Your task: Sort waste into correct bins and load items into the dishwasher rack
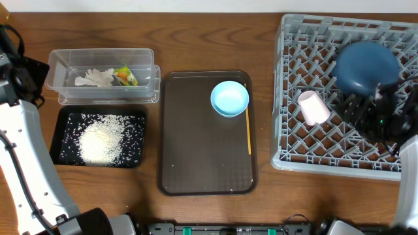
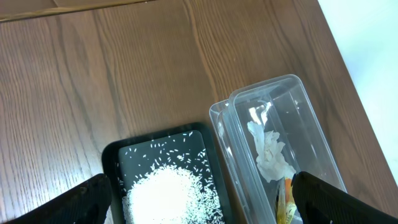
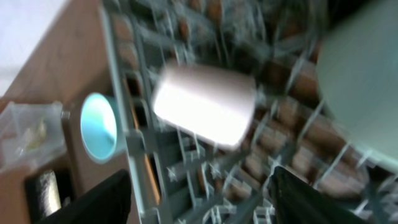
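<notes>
The grey dishwasher rack [image 1: 287,140] stands at the right. A dark-blue plate [image 1: 366,65] and a pink cup [image 1: 313,108] lie in it. The cup shows blurred in the right wrist view [image 3: 205,106]. My right gripper [image 3: 200,180] is open and empty, low over the rack just right of the cup [image 1: 375,117]. A light-blue dish [image 1: 229,98] sits on the brown tray. The clear tub [image 1: 59,62] holds a tissue [image 1: 93,78] and a yellow-green wrapper [image 1: 125,76]. The black tray [image 1: 64,117] holds rice [image 1: 101,140]. My left gripper [image 2: 202,186] is open at the far left. I cannot make out the mint-white bowl.
A brown serving tray [image 1: 202,150] lies in the middle, with a thin yellow stick [image 1: 248,130] along its right edge. A pale rounded shape [image 3: 364,74] in the right wrist view is too blurred to name. The table's far edge runs past the tub [image 2: 348,68].
</notes>
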Robot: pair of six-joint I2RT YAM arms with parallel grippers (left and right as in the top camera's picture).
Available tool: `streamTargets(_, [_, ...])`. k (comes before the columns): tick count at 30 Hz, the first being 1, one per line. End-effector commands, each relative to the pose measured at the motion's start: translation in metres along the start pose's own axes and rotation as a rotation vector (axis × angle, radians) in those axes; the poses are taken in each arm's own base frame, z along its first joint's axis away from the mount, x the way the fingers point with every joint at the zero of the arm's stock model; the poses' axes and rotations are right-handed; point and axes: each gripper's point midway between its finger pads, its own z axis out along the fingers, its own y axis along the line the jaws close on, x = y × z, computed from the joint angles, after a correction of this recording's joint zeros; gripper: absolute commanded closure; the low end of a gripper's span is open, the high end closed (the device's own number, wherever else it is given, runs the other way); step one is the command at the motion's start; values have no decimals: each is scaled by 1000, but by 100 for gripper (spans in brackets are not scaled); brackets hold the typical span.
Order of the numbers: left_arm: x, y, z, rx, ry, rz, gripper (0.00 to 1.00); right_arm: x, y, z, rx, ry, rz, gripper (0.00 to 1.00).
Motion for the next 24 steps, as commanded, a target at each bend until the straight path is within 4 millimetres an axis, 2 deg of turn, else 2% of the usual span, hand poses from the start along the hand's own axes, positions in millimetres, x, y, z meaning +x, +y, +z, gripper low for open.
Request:
streamTargets(1, [-2,2,1,-13,-7,-3,5,-28,27,-15,42,-117,-70,48])
streamTargets(4, [-2,2,1,-13,-7,-2,5,-43,53,-9,74,-169,-151,94])
streamTargets(5, [-2,2,1,-13,-7,-2,5,-47,61,-6,84,-180,-177,99])
streamTargets(7, [-2,2,1,-13,-7,-3,5,-53,76,5,127,-197,-232,99])
streamTargets(10, [-2,2,1,-13,-7,-3,5,-56,81,28,214,-180,-279,99])
streamTargets(15, [-2,2,1,-13,-7,-2,5,-44,58,77,307,-65,-278,99])
streamTargets(18, [-2,2,1,-13,-7,-3,5,-39,47,100,319,-14,-275,99])
streamTargets(21, [-2,2,1,-13,-7,-3,5,-36,53,114,263,19,-328,99])
streamTargets(24, [-2,2,1,-13,-7,-3,5,-34,61,117,210,27,-338,99])
